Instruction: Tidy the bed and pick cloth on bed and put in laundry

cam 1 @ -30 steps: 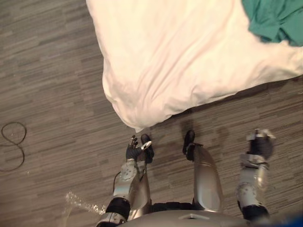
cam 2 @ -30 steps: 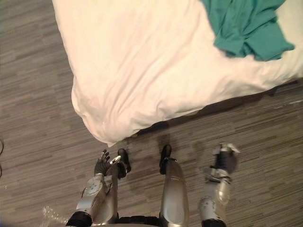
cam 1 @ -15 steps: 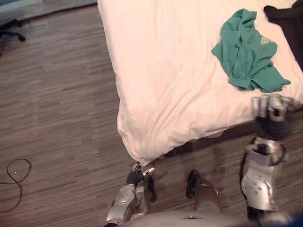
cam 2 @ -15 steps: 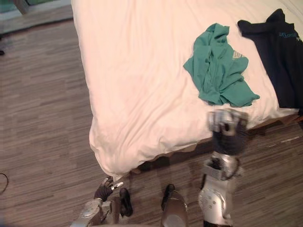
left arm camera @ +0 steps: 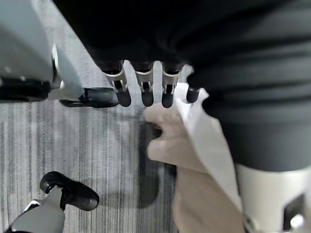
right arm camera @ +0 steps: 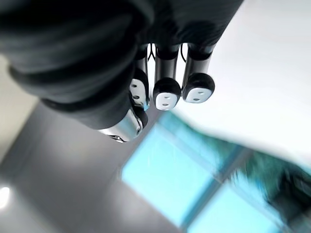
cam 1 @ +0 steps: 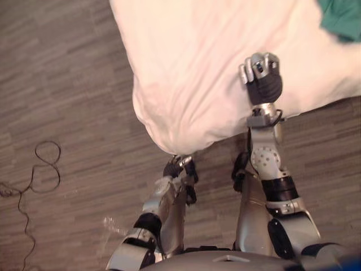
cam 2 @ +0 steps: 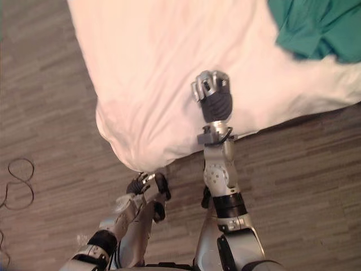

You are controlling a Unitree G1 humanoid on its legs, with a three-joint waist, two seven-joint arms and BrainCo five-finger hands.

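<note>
Right hand (cam 1: 259, 72) has come in from the edge and now hangs over the bed (cam 1: 186, 68), fingers curled in on nothing. Green cloth (cam 2: 316, 25) lies on the bed at 2 o'clock, apart from that hand. Left hand (cam 1: 178, 169) hangs at 6 o'clock by the bed's corner, fingers straight and slack.

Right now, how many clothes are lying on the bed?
1: a green garment on the white bed, ahead to the robot's right, cut off by the view's edge; more may lie beyond it.

green cloth (cam 2: 316, 28) | crumpled | lying on wrinkled white bed (cam 2: 158, 68)
</note>
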